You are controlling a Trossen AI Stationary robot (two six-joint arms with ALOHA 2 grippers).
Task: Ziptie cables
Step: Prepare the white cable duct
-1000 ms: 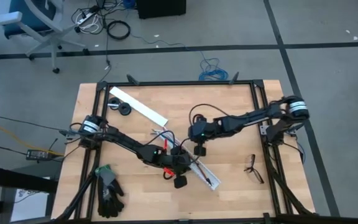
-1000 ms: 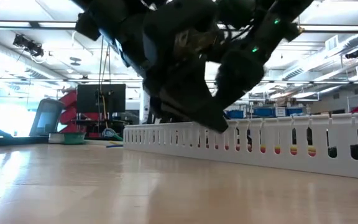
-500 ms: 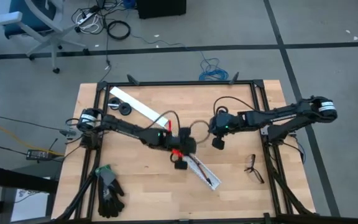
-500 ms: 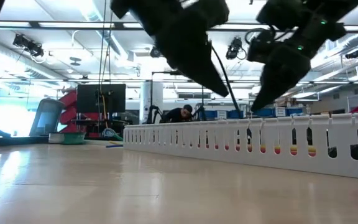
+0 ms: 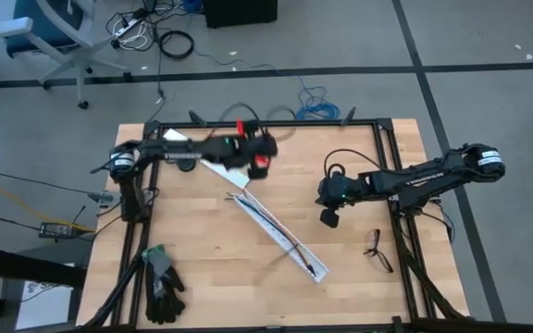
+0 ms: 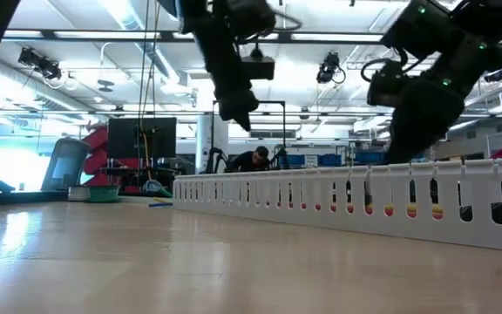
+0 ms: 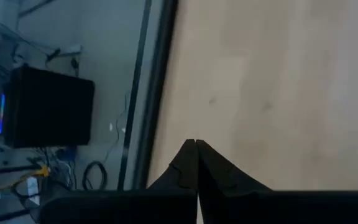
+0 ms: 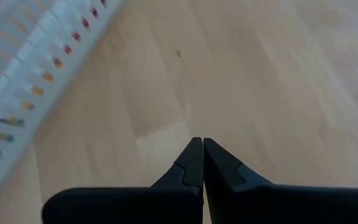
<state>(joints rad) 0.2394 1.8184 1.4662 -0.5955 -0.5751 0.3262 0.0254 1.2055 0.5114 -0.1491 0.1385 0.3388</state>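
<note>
The cables (image 5: 280,235) are thin coloured wires lying inside a long white slotted strip (image 5: 248,208) that runs slantwise across the middle of the table; their colours show through its slots (image 6: 369,208). I cannot make out the ziptie in any view. My left gripper (image 5: 265,155) hangs shut and empty above the table's far edge, well clear of the strip. My right gripper (image 5: 324,199) is shut and empty too, above bare wood to the right of the strip (image 8: 23,81).
A second white strip (image 5: 213,166) lies at the far left, partly under my left arm. A pair of spectacles (image 5: 376,250) sits near the right edge. A dark glove (image 5: 160,282) lies at the near left corner. A black frame (image 5: 378,139) rims the table.
My left gripper has risen from the slotted strip at the table's middle and swung toward the far edge, turning as it went. My right gripper has drawn back toward the right edge. Both stay shut. The strip with the wires lies where it was, now uncovered.
</note>
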